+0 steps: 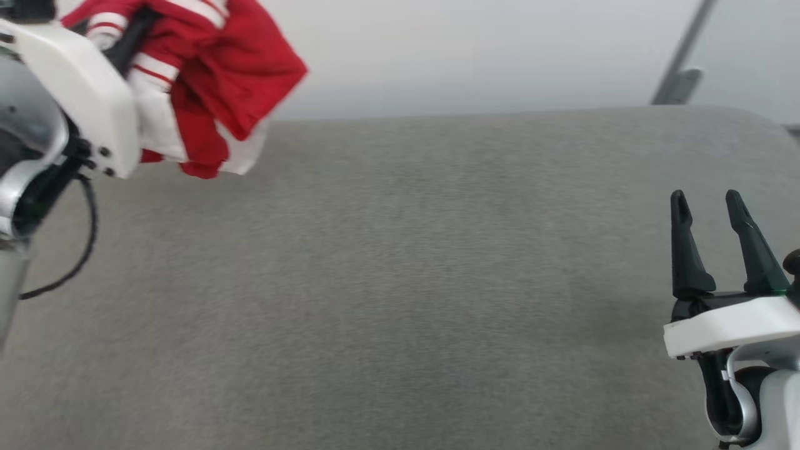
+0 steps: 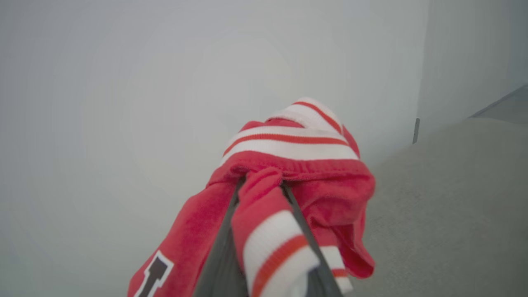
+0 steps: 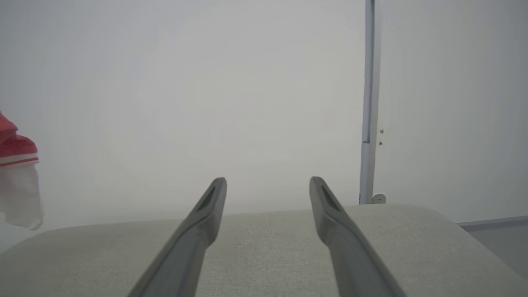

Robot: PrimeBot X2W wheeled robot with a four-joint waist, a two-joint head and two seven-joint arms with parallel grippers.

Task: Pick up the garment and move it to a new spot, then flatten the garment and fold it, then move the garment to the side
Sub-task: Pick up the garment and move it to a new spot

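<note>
Head view shows the left gripper (image 1: 128,44), jaws clamped on the bunched garment (image 1: 244,69), above the far left of the grey tabletop (image 1: 400,281). The right gripper (image 1: 709,212) sits with jaws apart, empty. Setting the garment down centrally would probably ease flattening.

print on the garment (image 2: 313,194): one black, white-edged character fragment (image 2: 153,275) on the red cloth, low and to the left in the left wrist view.
legibility of the fragment: cut off by the picture's bottom edge and by folds; it shows an angular, blocky stroke, and whether it is a letter or a digit cannot be told.
readable words, brands or numbers: none can be read in full.
</note>
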